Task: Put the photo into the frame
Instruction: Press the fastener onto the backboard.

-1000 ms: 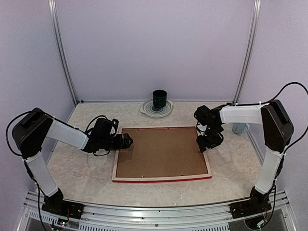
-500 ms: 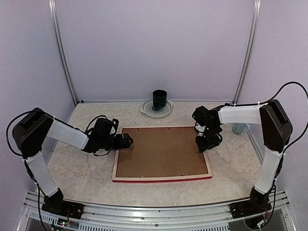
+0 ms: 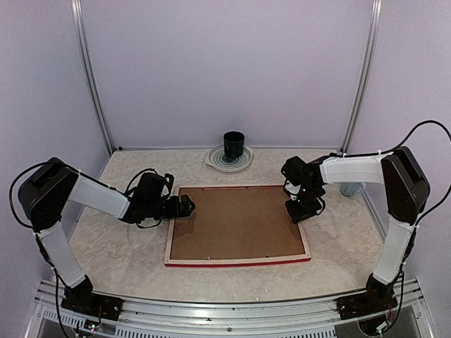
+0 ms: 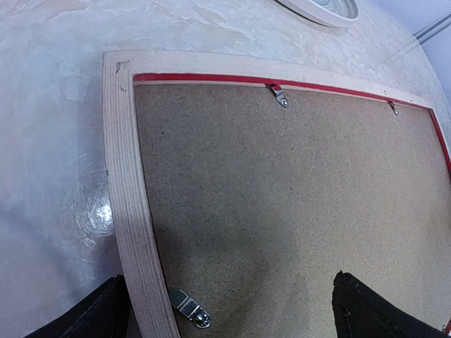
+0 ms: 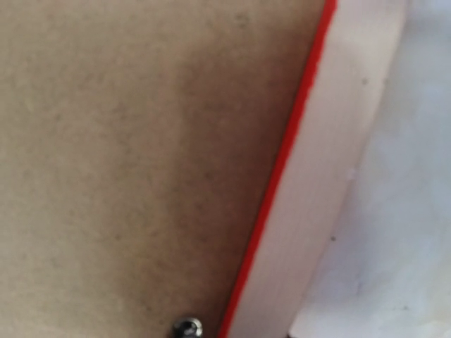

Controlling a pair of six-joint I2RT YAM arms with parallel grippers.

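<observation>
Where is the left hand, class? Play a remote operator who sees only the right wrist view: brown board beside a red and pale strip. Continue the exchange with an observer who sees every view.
Observer: The left hand is at the left side of the frame, fingers wide apart across that rail.
Operator: What is near the board's other edges?
Observer: Small metal clips sit along the far rail, at the edge of the backing board.
Operator: Anything beyond the frame?
Observer: A dark cup stands on a ringed plate.

Pale lilac walls (image 3: 225,70) all round — metal uprights (image 3: 91,77) in the corners — above a marbled cream table (image 3: 120,246).
</observation>
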